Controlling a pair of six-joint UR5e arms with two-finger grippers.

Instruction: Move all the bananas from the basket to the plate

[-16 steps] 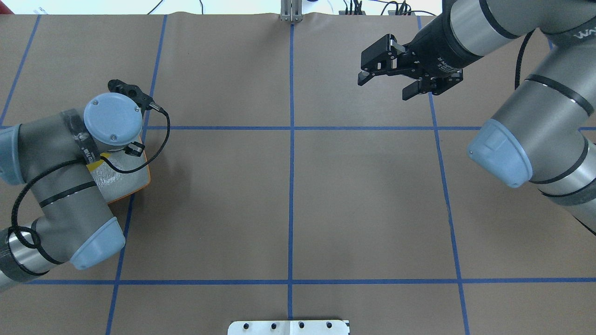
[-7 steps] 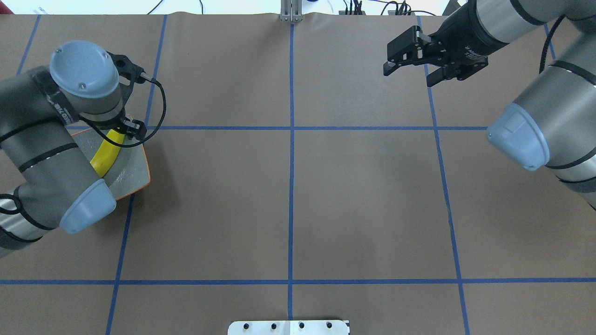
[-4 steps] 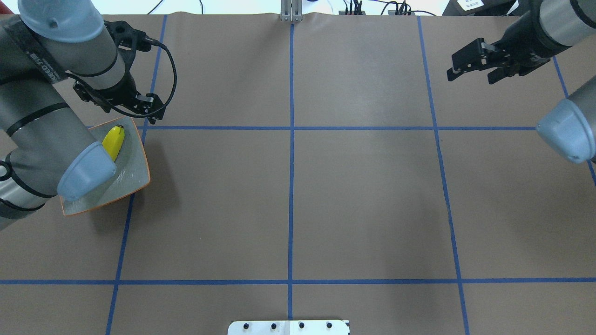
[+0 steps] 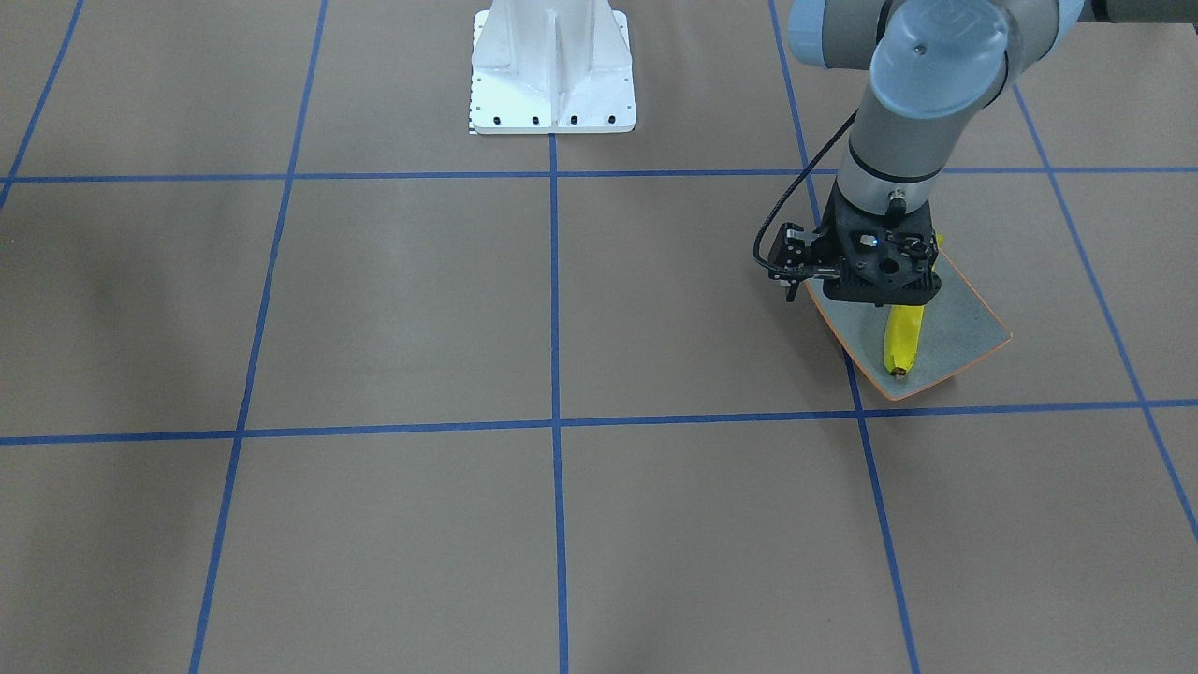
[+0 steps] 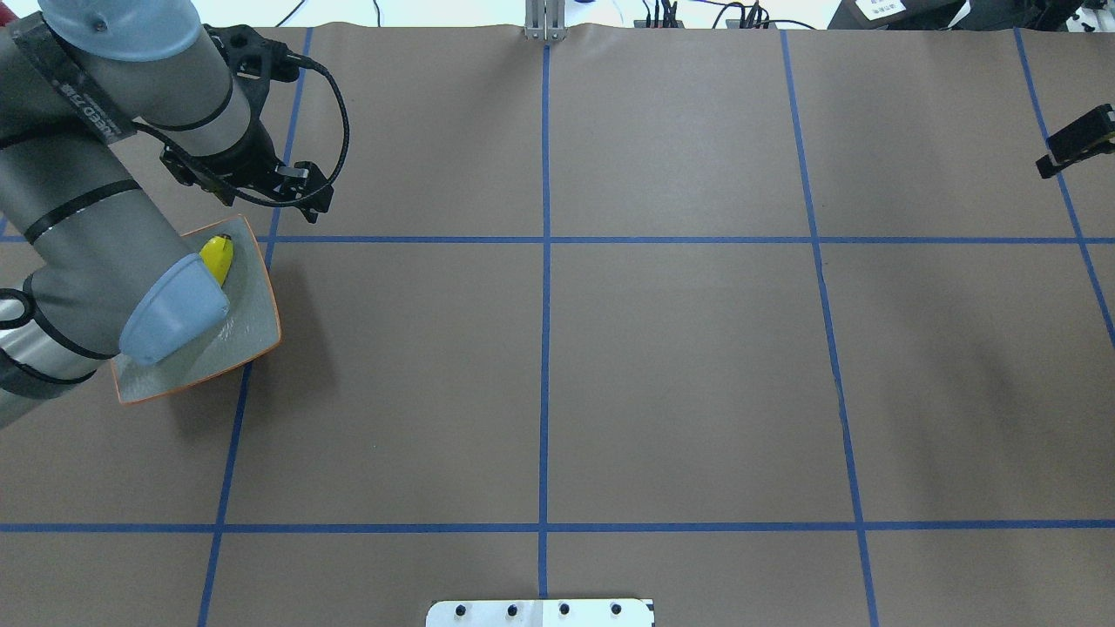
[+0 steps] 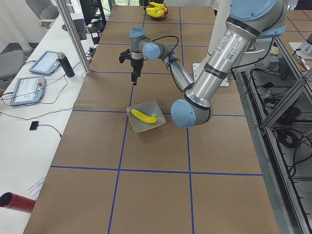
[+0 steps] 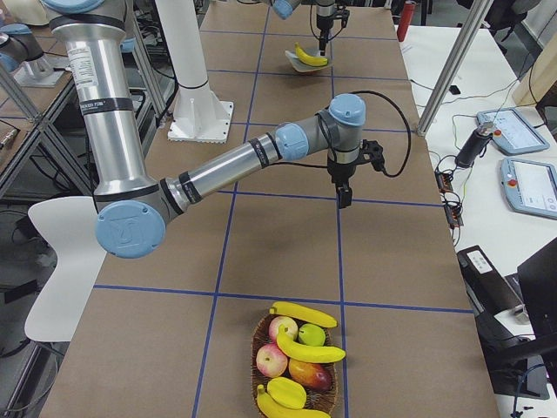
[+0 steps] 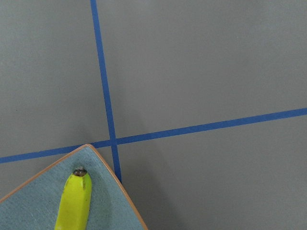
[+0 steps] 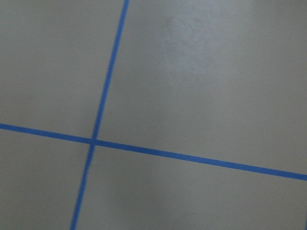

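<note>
Exterior front-facing: left tool (image 4: 880, 285) hangs above the edge of the plate (image 4: 969, 323) with nothing yellow in it. Its body hides the fingers, so I cannot tell whether they are apart or together. One banana (image 4: 903, 342) lies flat inside the plate, on the brown tabletop (image 4: 412, 309).

Overhead exterior: right tool (image 5: 1076, 144) sits at the far right edge. Only a black sliver shows, so its state cannot be told. A band on the left arm (image 5: 83, 109) carries print too small to read.

Exterior right: basket (image 7: 256, 341) sits at the near end, well apart from the plate. More bananas (image 7: 310, 351) lie piled in it among apples (image 7: 280, 329).

Left wrist-mounted: banana tip and plate corner only.

Handling, judged: light fruit, firm but easily bruised, with a smooth peel that may slip. Take it at mid-length, jaws across the curve, with a gentle squeeze. Avoid the dark tips.
</note>
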